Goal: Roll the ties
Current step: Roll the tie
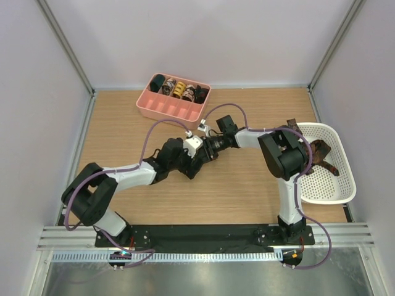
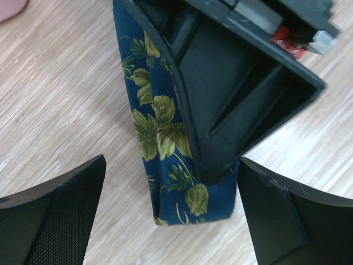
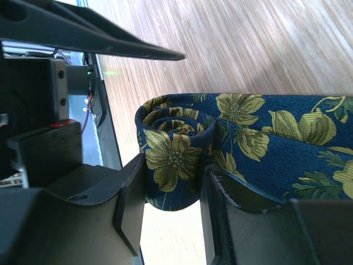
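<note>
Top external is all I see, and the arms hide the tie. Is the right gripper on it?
Observer: Yes. The right gripper pinches the rolled end of the navy floral tie between its fingers.
Operator: How much is rolled?
Observer: Only a small coil. The length beside it lies flat on the table.
Operator: Left gripper?
Observer: The left gripper is wide open, with one finger on each side of the tie's rolled end.

The top camera looks down from the near edge; both wrist cameras closely share the navy floral tie point(image 2: 148, 132).
</note>
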Motion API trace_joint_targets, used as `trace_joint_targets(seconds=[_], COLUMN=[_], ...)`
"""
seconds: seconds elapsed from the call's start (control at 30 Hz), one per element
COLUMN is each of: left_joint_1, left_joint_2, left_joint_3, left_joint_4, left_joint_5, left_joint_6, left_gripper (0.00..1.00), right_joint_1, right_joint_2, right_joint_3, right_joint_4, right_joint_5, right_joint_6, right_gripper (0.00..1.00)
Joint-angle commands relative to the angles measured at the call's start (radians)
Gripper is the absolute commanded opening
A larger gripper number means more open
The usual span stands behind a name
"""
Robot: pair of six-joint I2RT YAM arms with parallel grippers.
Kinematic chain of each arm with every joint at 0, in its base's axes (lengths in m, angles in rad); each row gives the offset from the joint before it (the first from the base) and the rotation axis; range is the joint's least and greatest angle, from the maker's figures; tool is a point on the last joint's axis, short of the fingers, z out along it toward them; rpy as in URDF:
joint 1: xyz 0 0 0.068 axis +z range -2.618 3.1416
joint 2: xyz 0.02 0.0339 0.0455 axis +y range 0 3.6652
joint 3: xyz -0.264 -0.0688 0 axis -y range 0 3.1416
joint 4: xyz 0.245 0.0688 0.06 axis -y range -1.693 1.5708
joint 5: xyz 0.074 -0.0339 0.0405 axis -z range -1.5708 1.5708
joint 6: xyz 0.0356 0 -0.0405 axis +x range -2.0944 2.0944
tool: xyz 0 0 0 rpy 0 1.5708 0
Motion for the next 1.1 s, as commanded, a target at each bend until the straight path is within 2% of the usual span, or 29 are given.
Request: trace_joint_targets(seconds=[0.0, 0.2, 0.33, 0.53, 0.6, 0.63, 0.83, 1.07], left_joint_1=[-0.003, -0.003, -0.006, -0.008, -0.008, -0.008, -0.008, -0.008], left_joint_2=[0.040, 0.106, 0.123, 0.148, 0.160, 0.165, 0.202, 0.205], left_joint_3=[0.067, 0.103, 0.108, 0.111, 0.122, 0.128, 0.153, 0.146], left_joint_4=[-0.048, -0.079, -0.104, -0.125, -0.140, -0.145, -0.187, -0.200], left_joint_5=[-0.032, -0.015, -0.023, -0.022, -0.022, -0.017, 0.012, 0.046], left_joint_6=[0.041, 0.038, 0.019, 0.003, -0.008, -0.011, -0.029, -0.037], left_gripper=[1.00, 0.98, 0.90, 0.89, 0.84, 0.77, 0.52, 0.40], right_joint_1=[0.003, 0.003, 0.005, 0.006, 0.008, 0.008, 0.023, 0.019], right_joint_2=[0.037, 0.035, 0.038, 0.037, 0.032, 0.029, 0.027, 0.020], right_joint_3=[0.013, 0.014, 0.022, 0.028, 0.027, 0.025, 0.024, -0.008], right_joint_4=[-0.027, -0.022, -0.010, 0.001, -0.001, 0.002, 0.008, 0.051], right_joint_5=[0.052, 0.054, 0.044, 0.040, 0.043, 0.048, 0.071, 0.113], right_joint_6=[-0.013, -0.005, 0.007, 0.026, 0.029, 0.032, 0.043, 0.069], right_gripper=[0.17, 0.17, 0.16, 0.15, 0.15, 0.15, 0.17, 0.20])
